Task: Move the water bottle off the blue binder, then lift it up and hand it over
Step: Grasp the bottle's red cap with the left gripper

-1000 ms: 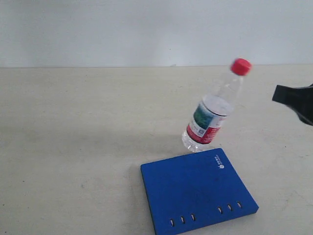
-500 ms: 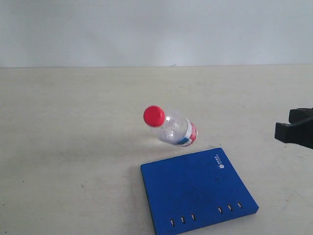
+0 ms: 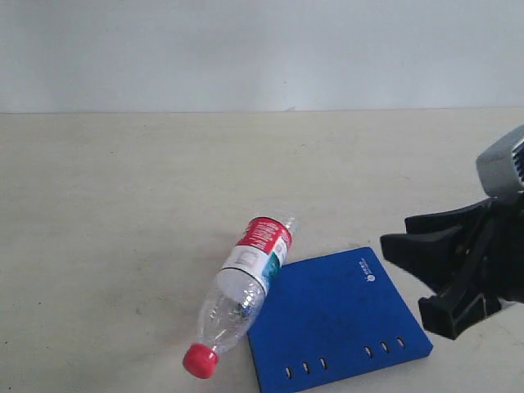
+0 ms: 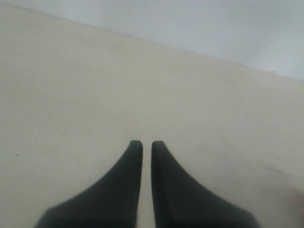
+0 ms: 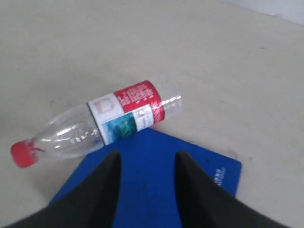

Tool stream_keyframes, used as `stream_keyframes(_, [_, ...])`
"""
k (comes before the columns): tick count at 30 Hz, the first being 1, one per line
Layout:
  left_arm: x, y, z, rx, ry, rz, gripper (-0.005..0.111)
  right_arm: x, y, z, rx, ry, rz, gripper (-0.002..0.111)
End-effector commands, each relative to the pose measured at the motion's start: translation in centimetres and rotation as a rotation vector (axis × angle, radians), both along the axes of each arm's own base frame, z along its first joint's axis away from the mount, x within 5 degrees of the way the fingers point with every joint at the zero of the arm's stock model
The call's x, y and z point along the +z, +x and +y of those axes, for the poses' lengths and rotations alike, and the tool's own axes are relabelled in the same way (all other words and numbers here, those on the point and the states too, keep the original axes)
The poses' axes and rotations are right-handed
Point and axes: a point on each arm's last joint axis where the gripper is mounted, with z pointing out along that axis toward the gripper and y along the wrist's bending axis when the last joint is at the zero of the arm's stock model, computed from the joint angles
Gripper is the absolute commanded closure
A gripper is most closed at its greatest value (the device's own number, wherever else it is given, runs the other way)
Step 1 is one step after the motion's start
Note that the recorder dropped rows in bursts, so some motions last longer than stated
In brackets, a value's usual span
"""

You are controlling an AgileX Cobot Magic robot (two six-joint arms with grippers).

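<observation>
The water bottle lies on its side on the table, red cap toward the front, its body along the left edge of the blue binder. In the right wrist view the bottle touches the binder at its label end. My right gripper hangs open at the binder's right side, nothing between its fingers, apart from the bottle. From the wrist, the right gripper is above the blue surface. My left gripper is shut over bare table and is out of the exterior view.
The beige table runs back to a pale wall. The binder's slotted edge faces the front, close to the frame's lower border.
The bottle tumbled from a tilted stance at the binder's back edge, down onto its side at the binder's left edge. My right gripper moved left and lower, toward the binder.
</observation>
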Motion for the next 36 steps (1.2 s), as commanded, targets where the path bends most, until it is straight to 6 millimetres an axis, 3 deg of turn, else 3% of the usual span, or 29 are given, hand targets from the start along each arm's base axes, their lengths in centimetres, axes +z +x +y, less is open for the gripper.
stream_keyframes(1, [-2.7,-0.7,-2.1,-0.151,-0.225,0.138,0.1,-1.1,0.0,0.7,0.06,0.029,0.1,0.064])
stream_keyframes(4, [-3.7,-1.2,-3.6,-0.295,-0.316,0.225,0.1,-2.0,0.4,1.0,0.073,0.02,0.157,0.064])
stream_keyframes(9, [-4.5,-1.1,-3.8,-0.355,-0.262,0.3,0.098,-3.1,0.7,1.5,0.107,0.021,0.233,0.064])
stream_keyframes(11, [-4.8,-1.0,-3.8,-0.367,-0.243,0.325,0.087,-3.3,0.7,1.6,0.123,0.023,0.244,0.064])
stream_keyframes(14, [-5.0,-0.4,-3.5,-0.305,-0.264,0.329,0.062,-3.3,0.7,1.7,0.128,0.02,0.24,0.064])
stream_keyframes(17, [-5.5,-0.1,-3.0,-0.32,-0.13,0.343,0.043,-3.3,0.7,1.7,0.128,0.02,0.24,0.064])
stream_keyframes(23, [-4.6,3.9,-3.1,-0.349,-0.089,0.403,0.044,-3.3,0.6,1.7,0.134,0.027,0.245,0.064])
stream_keyframes(29, [-4.8,8.9,-4.7,-0.516,-0.209,0.453,0.044,-3.3,0.6,1.7,0.134,0.027,0.245,0.064])
stream_keyframes(36, [-8.2,11.5,-5.3,-0.644,-0.201,0.613,0.044,-3.3,0.7,1.6,0.121,0.025,0.247,0.064])
